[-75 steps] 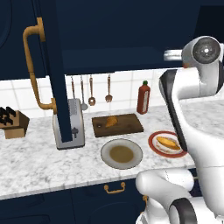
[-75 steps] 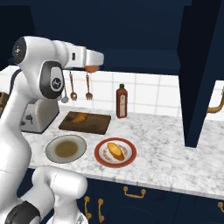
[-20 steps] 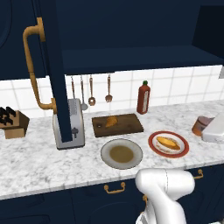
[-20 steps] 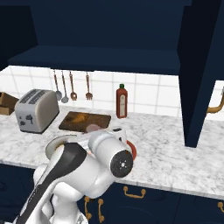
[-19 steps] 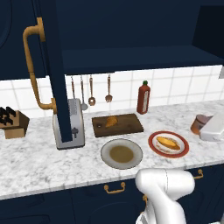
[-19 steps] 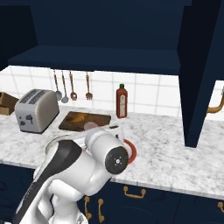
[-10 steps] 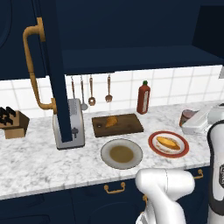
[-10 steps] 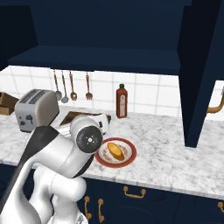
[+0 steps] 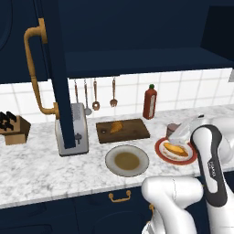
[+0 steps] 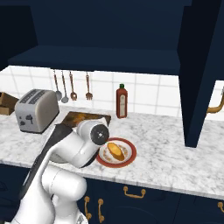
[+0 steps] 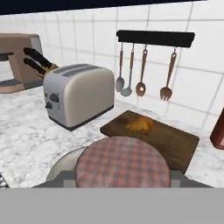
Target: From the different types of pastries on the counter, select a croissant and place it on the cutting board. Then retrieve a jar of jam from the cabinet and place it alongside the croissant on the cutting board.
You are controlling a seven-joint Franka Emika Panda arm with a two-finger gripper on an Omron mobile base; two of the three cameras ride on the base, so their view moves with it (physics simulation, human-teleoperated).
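Note:
The croissant (image 9: 116, 127) lies on the dark wooden cutting board (image 9: 132, 132), which sits on the marbled counter (image 9: 36, 169). My gripper (image 9: 175, 133) is shut on the jar of jam (image 9: 172, 130) and hovers over the far edge of the red plate (image 9: 161, 147), to the right of the board. In the hand view the jar's checked lid (image 11: 122, 162) is close at the bottom, with the board (image 11: 168, 142) and the croissant (image 11: 139, 125) just beyond it. The longer yellow pastry (image 9: 175, 149) rests on the red plate. The cabinet door (image 9: 59, 68) stands open, with its gold handle (image 9: 35, 68) showing.
A round grey plate (image 9: 127, 160) lies in front of the board. A toaster (image 9: 73, 130) and a knife block (image 9: 11, 127) stand to the left. The red sauce bottle (image 9: 149, 102) stands behind the board's right end. Utensils (image 11: 141, 72) hang on the tiled wall.
The arm came down from cabinet height and has swung left along the counter with the jar, from the far right edge to over the red plate.

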